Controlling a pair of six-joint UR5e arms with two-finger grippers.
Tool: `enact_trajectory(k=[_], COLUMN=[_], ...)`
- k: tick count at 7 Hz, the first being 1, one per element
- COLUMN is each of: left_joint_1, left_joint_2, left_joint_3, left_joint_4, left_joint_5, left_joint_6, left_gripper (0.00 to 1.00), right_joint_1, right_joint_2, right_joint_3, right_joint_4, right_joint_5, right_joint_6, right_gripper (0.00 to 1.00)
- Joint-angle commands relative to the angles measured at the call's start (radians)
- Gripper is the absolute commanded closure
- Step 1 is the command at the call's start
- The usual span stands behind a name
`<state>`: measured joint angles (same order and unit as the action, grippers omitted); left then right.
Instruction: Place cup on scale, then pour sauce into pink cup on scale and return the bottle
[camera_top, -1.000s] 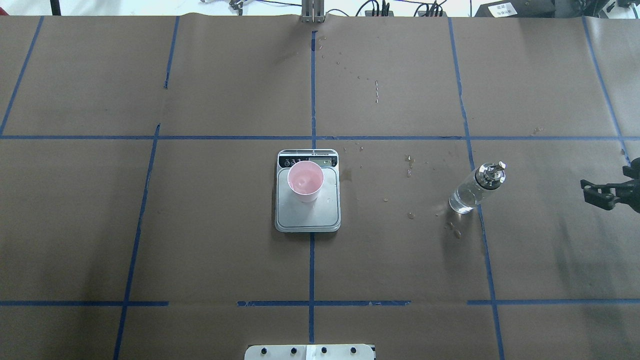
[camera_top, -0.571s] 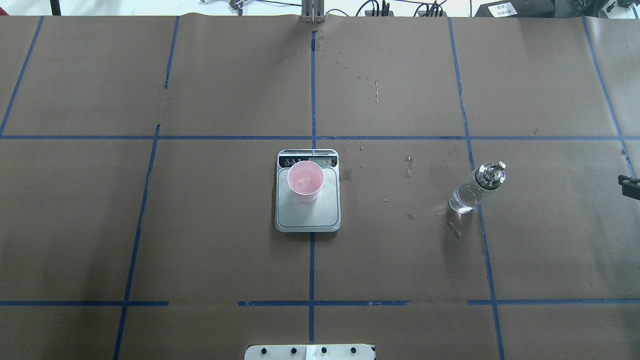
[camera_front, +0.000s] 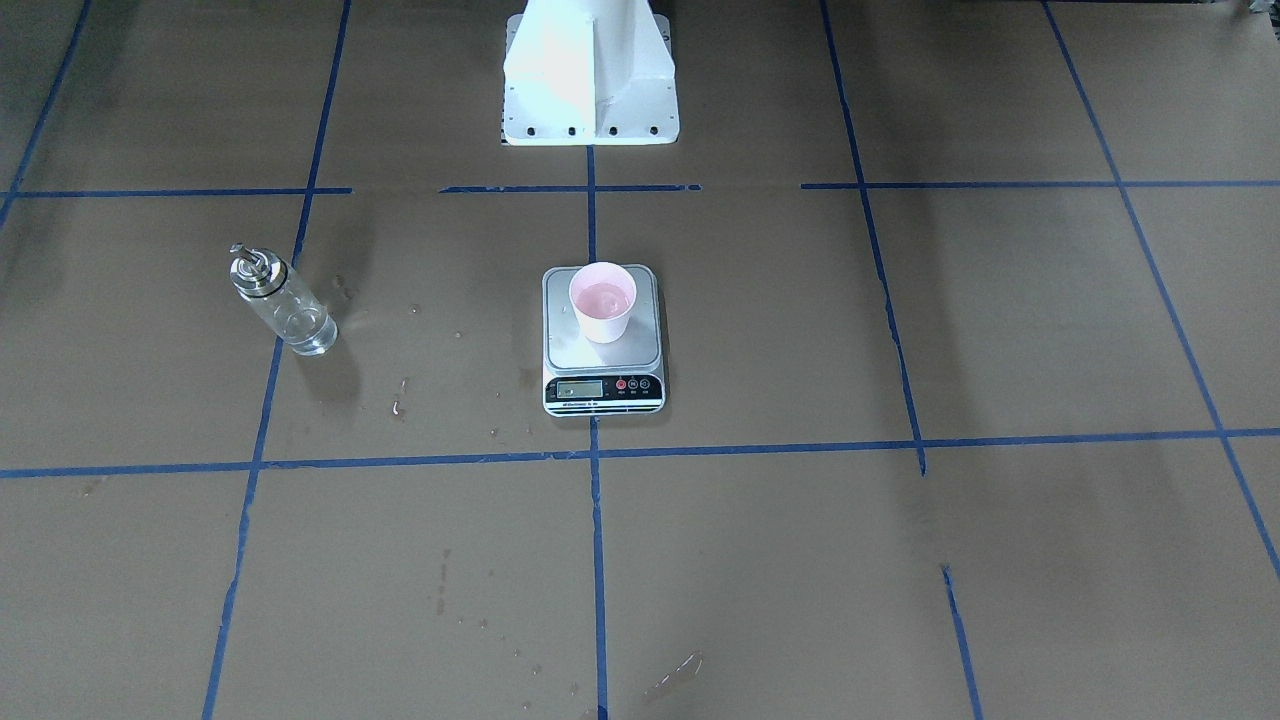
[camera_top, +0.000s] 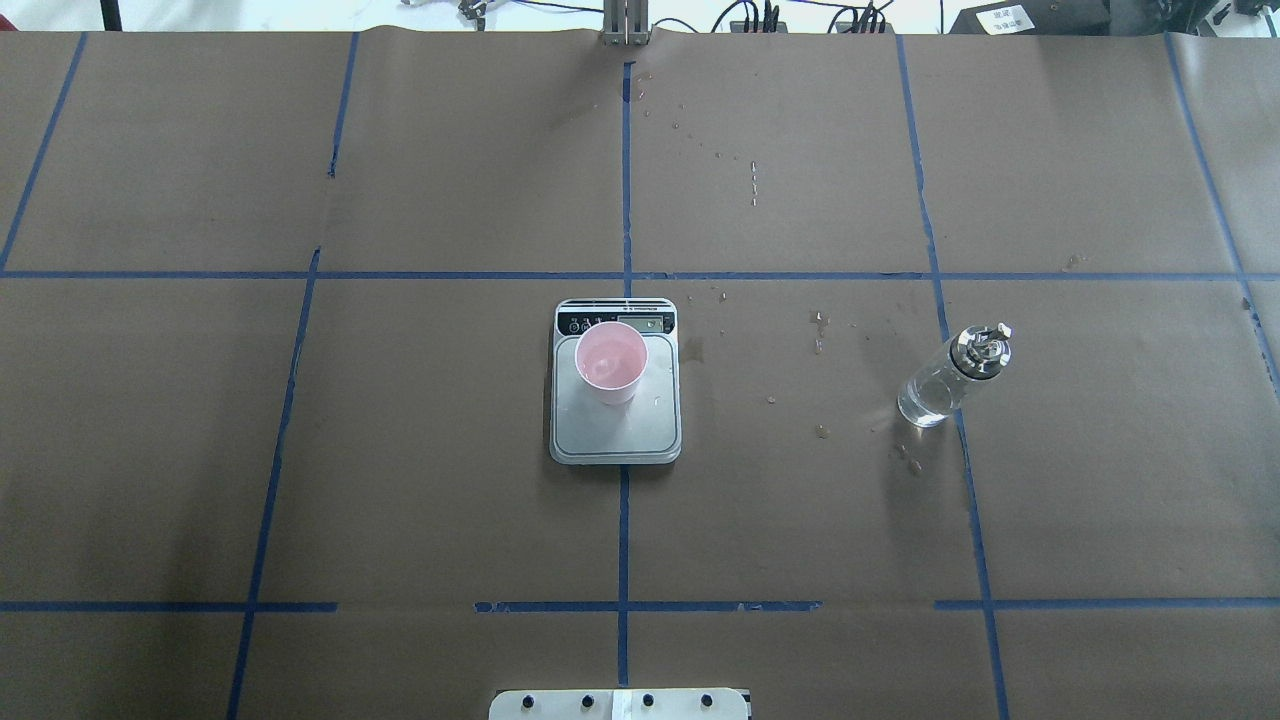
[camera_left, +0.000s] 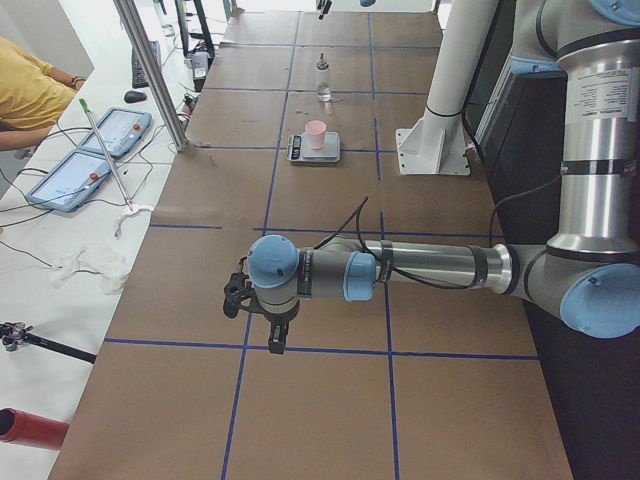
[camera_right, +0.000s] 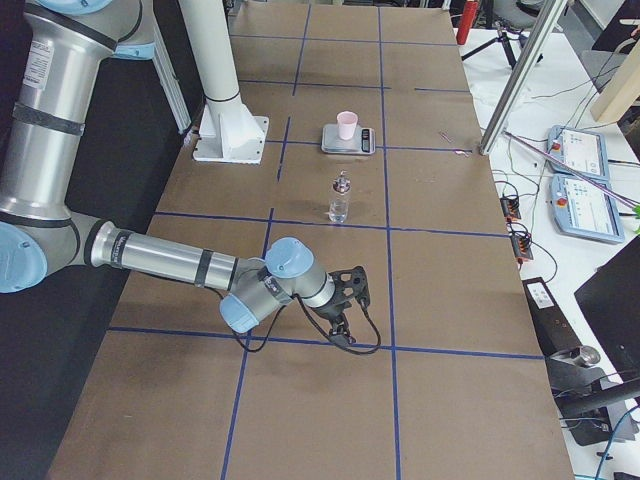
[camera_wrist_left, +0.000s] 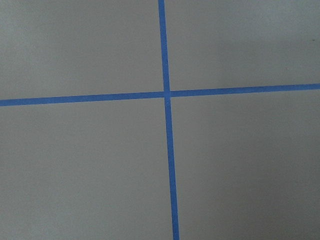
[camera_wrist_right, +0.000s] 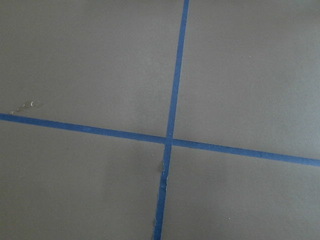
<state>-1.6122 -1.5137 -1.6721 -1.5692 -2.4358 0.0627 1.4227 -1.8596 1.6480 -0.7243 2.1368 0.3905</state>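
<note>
The pink cup (camera_top: 611, 362) stands upright on the silver scale (camera_top: 615, 432) at the table's middle; both also show in the front view, cup (camera_front: 602, 300) and scale (camera_front: 603, 385). The clear glass bottle (camera_top: 950, 378) with its silver spout cap stands alone on the table to the right, with clear sauce in it; in the front view the bottle (camera_front: 280, 302) is at the left. The right gripper (camera_right: 345, 310) shows in the exterior right view, low over the table and well clear of the bottle (camera_right: 340, 198). The left gripper (camera_left: 270, 335) shows only in the exterior left view. Both are open.
Small wet spots (camera_top: 820, 330) lie on the brown paper between scale and bottle. Blue tape lines (camera_top: 625, 530) mark a grid. The robot's white base (camera_front: 590, 75) stands behind the scale. A person and tablets (camera_left: 95, 150) are beside the table.
The right gripper, at the overhead view's right edge a second ago, has drawn back to the right and out of that view. Cup, scale and bottle have not moved.
</note>
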Motion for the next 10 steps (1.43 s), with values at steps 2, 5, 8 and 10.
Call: enact_trajectory(k=[2,5,8,10], left_joint_1=[0.0,0.0,0.0,0.002], left_joint_2=[0.001,0.003,0.006,0.006], left_joint_3=[0.0,0.002,0.003,0.008], left_joint_4=[0.0,0.005,0.006,0.012], left_joint_5=[0.001,0.004,0.006,0.008], left_joint_6=[0.0,-0.001,-0.001,-0.003], left_gripper=[0.0,0.0,0.0,0.0], right_joint_1=[0.051,0.116,0.134,0.134], right_joint_2=[0.026,0.088,0.047,0.06], right_joint_3=[0.171,0.171,0.136,0.091], right_joint_4=[-0.44,-0.782,-0.849,-0.848], right_joint_5=[0.061,0.144,0.069,0.131], right_joint_6=[-0.135,-0.217,-0.503,-0.498], right_gripper=[0.0,0.0,0.0,0.0])
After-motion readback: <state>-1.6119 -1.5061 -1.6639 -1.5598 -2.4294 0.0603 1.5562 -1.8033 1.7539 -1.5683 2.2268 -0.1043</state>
